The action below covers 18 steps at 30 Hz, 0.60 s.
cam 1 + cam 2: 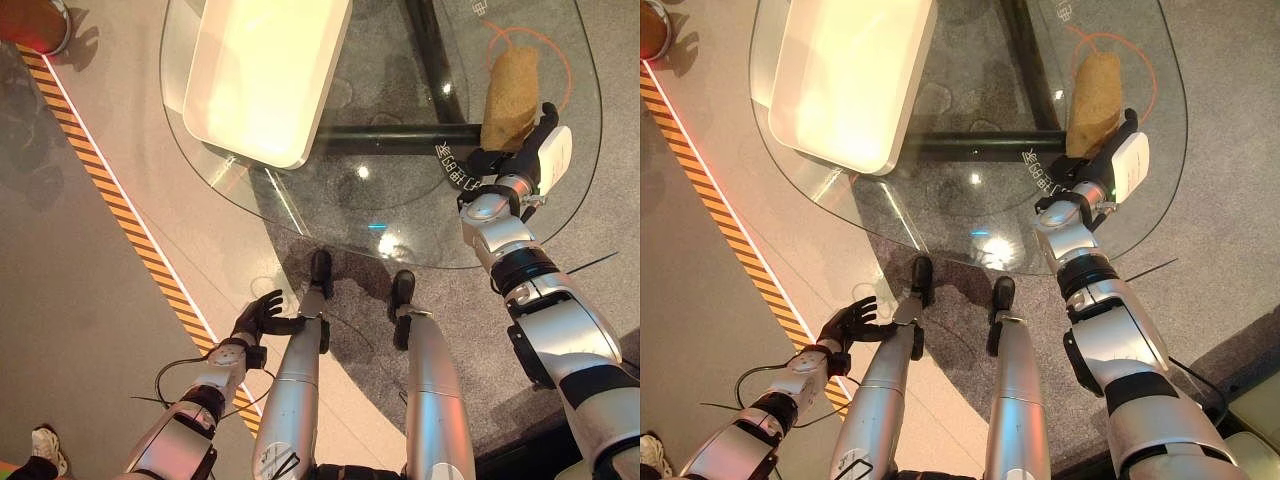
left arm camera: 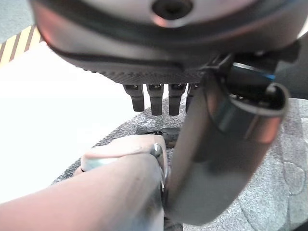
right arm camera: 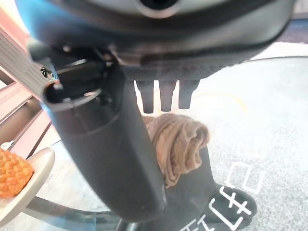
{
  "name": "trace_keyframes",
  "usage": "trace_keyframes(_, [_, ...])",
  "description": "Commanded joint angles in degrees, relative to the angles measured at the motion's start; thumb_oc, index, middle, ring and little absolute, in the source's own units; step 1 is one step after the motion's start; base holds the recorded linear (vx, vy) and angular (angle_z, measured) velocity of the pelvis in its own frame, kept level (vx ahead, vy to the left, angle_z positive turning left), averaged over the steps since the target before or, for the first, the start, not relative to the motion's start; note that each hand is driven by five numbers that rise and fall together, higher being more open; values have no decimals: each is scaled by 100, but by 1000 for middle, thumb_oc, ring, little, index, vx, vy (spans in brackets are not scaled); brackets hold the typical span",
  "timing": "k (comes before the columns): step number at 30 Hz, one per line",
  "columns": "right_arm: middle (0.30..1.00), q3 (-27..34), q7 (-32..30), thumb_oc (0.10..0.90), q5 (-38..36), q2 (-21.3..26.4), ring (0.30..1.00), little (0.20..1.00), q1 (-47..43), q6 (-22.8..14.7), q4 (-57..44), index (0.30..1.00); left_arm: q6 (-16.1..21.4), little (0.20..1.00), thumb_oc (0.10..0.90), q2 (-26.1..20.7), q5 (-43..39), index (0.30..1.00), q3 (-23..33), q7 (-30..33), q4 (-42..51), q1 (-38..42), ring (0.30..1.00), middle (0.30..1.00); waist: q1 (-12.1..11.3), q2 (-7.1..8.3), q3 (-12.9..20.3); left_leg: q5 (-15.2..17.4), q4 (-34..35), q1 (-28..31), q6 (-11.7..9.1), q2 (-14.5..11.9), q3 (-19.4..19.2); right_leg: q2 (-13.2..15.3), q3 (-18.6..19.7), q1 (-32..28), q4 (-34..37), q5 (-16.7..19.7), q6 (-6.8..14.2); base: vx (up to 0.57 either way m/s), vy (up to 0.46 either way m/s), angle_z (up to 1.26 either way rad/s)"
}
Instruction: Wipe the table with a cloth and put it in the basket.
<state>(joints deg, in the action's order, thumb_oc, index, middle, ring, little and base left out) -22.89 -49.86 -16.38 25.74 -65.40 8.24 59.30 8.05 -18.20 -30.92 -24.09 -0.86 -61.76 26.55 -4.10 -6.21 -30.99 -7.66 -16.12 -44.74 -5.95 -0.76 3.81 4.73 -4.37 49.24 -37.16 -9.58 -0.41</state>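
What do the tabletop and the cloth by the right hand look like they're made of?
The tabletop looks like clear glass with a glossy finish: the grey floor and a dark frame bar show through it, and light glints off it. The cloth looks like soft tan terry or microfibre: matte, nubby, bunched in folds ahead of the right hand. Its exact fibre can't be told.

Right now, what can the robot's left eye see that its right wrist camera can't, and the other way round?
The left eye view alone takes in the cream basket on the glass table, and the left hand hanging open, low beside the table. The right wrist view alone has a bumpy orange thing on a pale plate. Both share the brown cloth lying on the glass, with the right hand open at its near end.
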Motion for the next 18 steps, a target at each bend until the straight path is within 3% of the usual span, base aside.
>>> trace_keyframes(1, [900, -267, -347, 800, 190, 617, 900, 900, -506, -162, -15, 900, 96, 900, 800, 96, -160, 900, 29, 11, -20, -195, 900, 900, 24, -202, 120, 873, -896, 36, 497, 419, -327, -223, -117, -216, 665, 438, 51, 0, 0, 0])
trace_keyframes(2, [860, -271, -331, 753, 182, 610, 860, 853, -522, -143, 31, 860, 99, 900, 800, 95, -166, 900, 18, 4, -30, -186, 900, 900, 19, -207, 120, 873, -897, 34, 499, 421, -328, -222, -122, -210, 659, 437, 47, 0, 0, 0])
trace_keyframes(3, [651, -281, -306, 509, 165, 607, 651, 609, -539, -120, 67, 651, 100, 900, 800, 97, -166, 900, 19, -5, -42, -176, 900, 900, 17, -211, 120, 871, -897, 31, 500, 423, -330, -223, -124, -206, 657, 437, 45, 0, 0, 0])
trace_keyframes(4, [568, -285, -293, 413, 162, 609, 568, 513, -547, -116, 83, 568, 93, 900, 800, 92, -170, 900, 22, -12, -41, -170, 900, 900, 16, -213, 120, 869, -896, 30, 500, 423, -331, -222, -125, -206, 659, 437, 45, 0, 0, 0])
trace_keyframes(5, [300, -295, -273, 100, 152, 619, 300, 200, -563, -106, 124, 300, 99, 900, 800, 84, -186, 900, 18, -28, -52, -166, 900, 900, 15, -215, 120, 868, -903, 25, 502, 424, -332, -225, -122, -200, 649, 435, 41, 0, 0, 0])
trace_keyframes(18, [300, -283, -267, 100, 162, 605, 300, 200, -514, -223, 128, 300, 125, 900, 800, 107, -175, 900, -12, -21, -31, -211, 900, 900, 4, -211, 120, 873, -915, -17, 516, 420, -327, -223, -137, -161, 641, 448, 42, 0, 0, 0])
